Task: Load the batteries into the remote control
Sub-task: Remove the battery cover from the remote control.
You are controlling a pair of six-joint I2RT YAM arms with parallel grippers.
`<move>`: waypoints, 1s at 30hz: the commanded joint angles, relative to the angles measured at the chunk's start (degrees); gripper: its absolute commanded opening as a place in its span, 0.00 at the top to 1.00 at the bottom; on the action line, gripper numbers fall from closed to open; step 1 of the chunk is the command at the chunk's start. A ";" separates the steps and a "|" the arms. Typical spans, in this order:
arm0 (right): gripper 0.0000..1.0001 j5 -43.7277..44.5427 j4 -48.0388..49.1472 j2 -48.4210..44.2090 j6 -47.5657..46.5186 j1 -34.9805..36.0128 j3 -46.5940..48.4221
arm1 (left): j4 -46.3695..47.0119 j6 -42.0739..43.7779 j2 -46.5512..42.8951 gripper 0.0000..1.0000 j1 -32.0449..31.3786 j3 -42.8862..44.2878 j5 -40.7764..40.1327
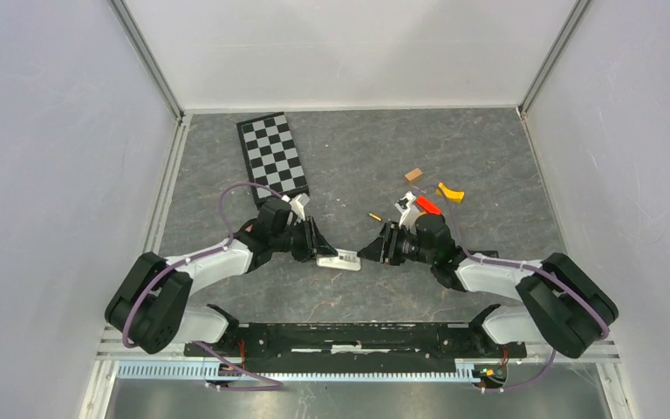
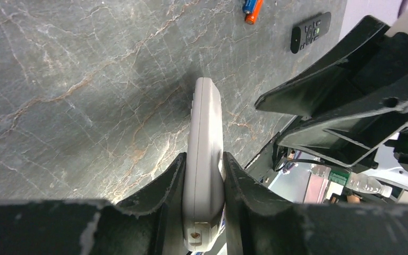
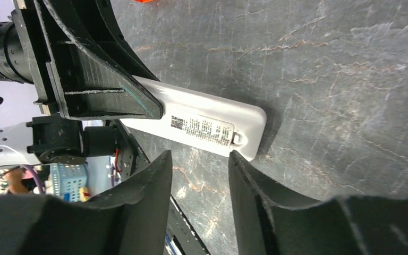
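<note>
My left gripper (image 1: 321,247) is shut on one end of a white remote (image 1: 340,259), held on edge just above the table. In the left wrist view the remote (image 2: 204,122) sits clamped between the fingers of that gripper (image 2: 203,159). My right gripper (image 1: 373,249) is open and empty, facing the remote's free end. In the right wrist view the labelled back of the remote (image 3: 202,127) lies just beyond the open gripper (image 3: 200,155). A gold battery (image 1: 373,216) lies behind the grippers. A blue battery (image 2: 248,5) and an orange battery (image 2: 254,14) lie together further off.
A checkerboard (image 1: 272,155) lies at the back left. A red block (image 1: 427,206), a yellow block (image 1: 450,191) and a wooden block (image 1: 413,175) lie behind the right arm. A black remote (image 2: 311,31) lies near the batteries.
</note>
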 commanded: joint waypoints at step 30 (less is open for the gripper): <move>0.52 3.45 10.41 14.54 1.57 3.25 5.15 | 3.05 -2.65 2.78 0.98 2.22 -0.56 3.57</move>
